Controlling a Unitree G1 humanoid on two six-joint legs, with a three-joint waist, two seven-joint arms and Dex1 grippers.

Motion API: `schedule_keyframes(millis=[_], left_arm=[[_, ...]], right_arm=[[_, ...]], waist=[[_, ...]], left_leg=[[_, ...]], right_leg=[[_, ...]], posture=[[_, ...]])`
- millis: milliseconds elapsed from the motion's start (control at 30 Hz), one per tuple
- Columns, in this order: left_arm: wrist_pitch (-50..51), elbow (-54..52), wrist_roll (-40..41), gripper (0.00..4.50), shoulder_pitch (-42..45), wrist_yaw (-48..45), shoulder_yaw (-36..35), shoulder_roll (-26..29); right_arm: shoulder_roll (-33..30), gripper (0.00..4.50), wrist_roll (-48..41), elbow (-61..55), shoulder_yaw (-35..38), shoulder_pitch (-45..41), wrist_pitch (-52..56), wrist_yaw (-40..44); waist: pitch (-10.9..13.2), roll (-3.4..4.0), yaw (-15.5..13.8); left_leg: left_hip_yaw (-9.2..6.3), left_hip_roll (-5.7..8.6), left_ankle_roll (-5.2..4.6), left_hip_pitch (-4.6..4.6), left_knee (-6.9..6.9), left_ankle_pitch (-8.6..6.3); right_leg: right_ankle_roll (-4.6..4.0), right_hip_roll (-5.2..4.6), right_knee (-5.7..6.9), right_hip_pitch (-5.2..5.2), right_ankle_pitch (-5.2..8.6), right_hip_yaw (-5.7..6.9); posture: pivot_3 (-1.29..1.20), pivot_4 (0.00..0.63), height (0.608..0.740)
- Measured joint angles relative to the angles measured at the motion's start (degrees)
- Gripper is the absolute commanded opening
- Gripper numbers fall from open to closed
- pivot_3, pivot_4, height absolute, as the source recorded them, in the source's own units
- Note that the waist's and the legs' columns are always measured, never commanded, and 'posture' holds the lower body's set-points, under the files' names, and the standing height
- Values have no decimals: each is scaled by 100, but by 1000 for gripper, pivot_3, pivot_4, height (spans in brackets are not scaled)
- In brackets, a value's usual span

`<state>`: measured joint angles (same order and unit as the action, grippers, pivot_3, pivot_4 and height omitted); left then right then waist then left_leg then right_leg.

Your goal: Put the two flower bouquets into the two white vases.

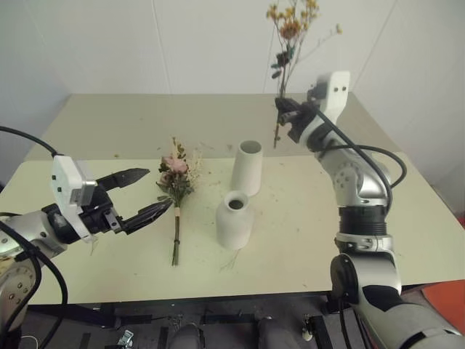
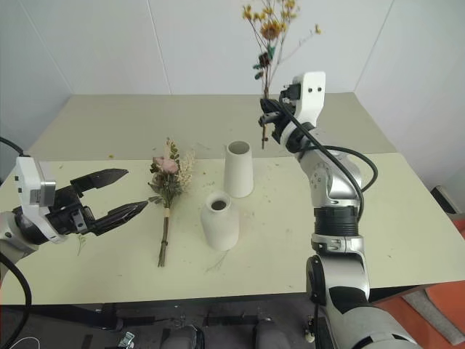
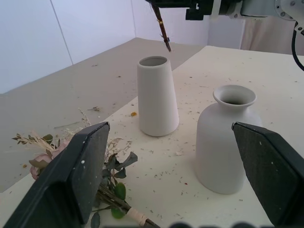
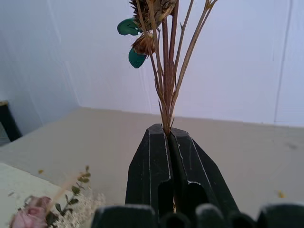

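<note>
- My right gripper (image 1: 285, 110): jaws clamped tight on the stems of the sparse yellow-orange bunch (image 1: 289, 43), raised in the air beyond the tall vase; the bunch stands upright, blooms high against the white wall, stem ends hanging free below my fingers, above the table and touching nothing
- My left gripper (image 1: 149, 193): jaws spread wide, holding nothing, hovering level over the near left part of the table, fingertips just beside the pink and cream bunch
- Pink and cream bunch (image 1: 175, 182): lying flat on the table (image 1: 305, 240), blooms towards the far side, tied stems towards me, to the left of both vases
- Tall tapered vase (image 1: 247, 167): upright near the table's middle, wide mouth, nothing in it
- Short round-shouldered vase (image 1: 235, 219): upright, nearer to me than the tall one and just beside it, narrow neck, nothing in it
- Table surface: pale, strewn with small dried flower crumbs around the vases and the lying bunch
</note>
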<state>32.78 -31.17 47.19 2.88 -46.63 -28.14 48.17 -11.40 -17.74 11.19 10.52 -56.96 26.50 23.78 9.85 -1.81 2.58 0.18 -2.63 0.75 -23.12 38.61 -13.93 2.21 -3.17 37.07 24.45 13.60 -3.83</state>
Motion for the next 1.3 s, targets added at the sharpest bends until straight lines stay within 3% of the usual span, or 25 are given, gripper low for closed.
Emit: schedule_keyframes(millis=[767, 900, 1200, 1300], left_arm=[[10, -61, 225, 4500, -175, 90, -143, 44], [11, -62, 239, 4500, -176, 90, -199, 70], [82, -74, 243, 4500, -233, 94, -227, 96], [124, -72, 236, 4500, -231, 149, -207, 96]], right_arm=[[460, 13, -40, 571, -470, 257, -942, 131], [424, 1103, 27, 540, -577, 642, -972, 159], [-9, 4336, 67, -500, -752, 1496, -747, 283], [-372, 4448, 26, -992, -748, 1755, -441, 405]], waist=[[1, 2, 23], [1, 2, 9], [1, 2, 6], [1, 2, -2]], left_leg=[[-2, -2, 1, 4, -6, 1], [-2, -1, 1, 4, -6, 1], [-1, -2, 1, 5, -8, 1], [-1, -1, 1, 5, -8, 1]], right_leg=[[-4, 1, 0, -1, -2, 3], [-4, 0, 0, -2, -2, 3], [-4, 1, -1, -1, -1, 3], [-3, 1, -2, -2, -1, 3]], posture=[[0, 150, 740], [0, 150, 740], [0, 150, 740], [0, 150, 740]])
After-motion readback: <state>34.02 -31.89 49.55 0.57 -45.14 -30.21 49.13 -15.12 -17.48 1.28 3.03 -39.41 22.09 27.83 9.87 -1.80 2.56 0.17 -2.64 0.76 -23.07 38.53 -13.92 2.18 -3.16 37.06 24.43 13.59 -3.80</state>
